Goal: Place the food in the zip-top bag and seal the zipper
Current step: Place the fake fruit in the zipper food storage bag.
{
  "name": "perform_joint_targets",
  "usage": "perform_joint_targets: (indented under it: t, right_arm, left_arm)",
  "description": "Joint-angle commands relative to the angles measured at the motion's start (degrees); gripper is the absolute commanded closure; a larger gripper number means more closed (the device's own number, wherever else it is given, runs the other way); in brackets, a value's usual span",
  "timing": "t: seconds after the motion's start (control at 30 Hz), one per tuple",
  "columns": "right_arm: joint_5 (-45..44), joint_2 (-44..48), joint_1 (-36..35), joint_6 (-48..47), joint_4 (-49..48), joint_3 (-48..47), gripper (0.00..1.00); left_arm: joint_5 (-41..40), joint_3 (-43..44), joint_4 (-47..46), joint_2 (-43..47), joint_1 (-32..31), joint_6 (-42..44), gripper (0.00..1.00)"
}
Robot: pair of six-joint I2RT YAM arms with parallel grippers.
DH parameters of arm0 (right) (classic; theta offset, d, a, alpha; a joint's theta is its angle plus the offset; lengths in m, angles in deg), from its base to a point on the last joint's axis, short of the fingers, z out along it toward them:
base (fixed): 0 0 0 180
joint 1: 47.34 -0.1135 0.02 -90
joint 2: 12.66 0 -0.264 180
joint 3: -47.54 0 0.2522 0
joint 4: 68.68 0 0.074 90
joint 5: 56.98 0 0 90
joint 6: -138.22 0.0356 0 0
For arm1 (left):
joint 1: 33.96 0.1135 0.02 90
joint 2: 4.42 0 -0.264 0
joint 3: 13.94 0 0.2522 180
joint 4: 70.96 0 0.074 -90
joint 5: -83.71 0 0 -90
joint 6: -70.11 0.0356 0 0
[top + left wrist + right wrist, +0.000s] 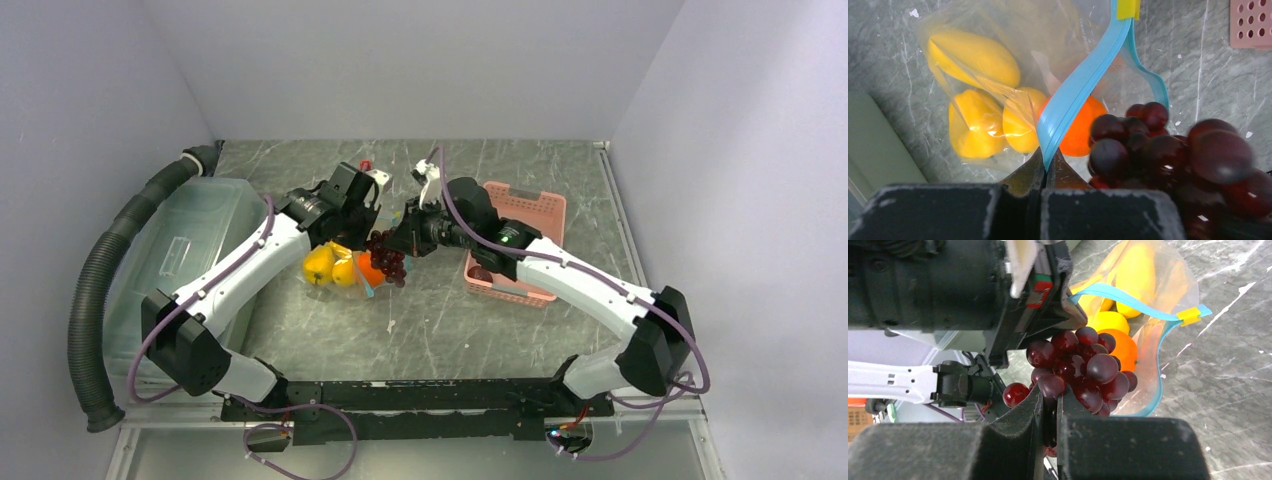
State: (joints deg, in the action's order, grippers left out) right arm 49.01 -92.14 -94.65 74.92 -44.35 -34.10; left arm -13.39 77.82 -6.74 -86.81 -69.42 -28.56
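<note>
On the grey table (pixel 480 320), the left gripper (pixel 1048 162) pinches the zipper (pixel 1083 82), holding the zip-top bag (pixel 1013 25) open; the right gripper (pixel 1050 400), clamped on the grape bunch (pixel 1083 367) at the mouth, should push it well inside before releasing.

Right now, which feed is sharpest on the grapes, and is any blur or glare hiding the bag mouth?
Left wrist: the nearest grapes are blurred, the zipper is sharp, and there are faint glare streaks on the bag film. Right wrist: grapes crisp with small highlights, bag mouth readable. Top external: even light, no glare, but the bag is too small to read.
</note>
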Motion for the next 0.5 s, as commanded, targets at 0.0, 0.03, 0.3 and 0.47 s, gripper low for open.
perform_joint_targets:
  t: [0.0,0.03,0.3,0.47]
  right_arm:
    - [-1.08,-2.23,-0.28,2.33,-6.47,-3.25,1.00]
    - [-1.62,-2.83,-0.26,2.46,-6.52,-3.49,1.00]
    - [-7.25,-8.77,-0.24,4.33,-6.21,-7.21,1.00]
    - [-11.10,-12.92,-0.24,8.05,-5.41,-10.46,1.00]
  left_arm:
    - [1.40,0.20,-0.69,2.38,-0.18,0.48,1.00]
    - [1.42,0.16,-0.82,2.47,-0.22,0.44,1.00]
    - [2.33,0.25,-0.80,2.45,-0.22,0.57,1.00]
    - [2.98,0.15,-1.06,2.76,-0.22,0.58,1.00]
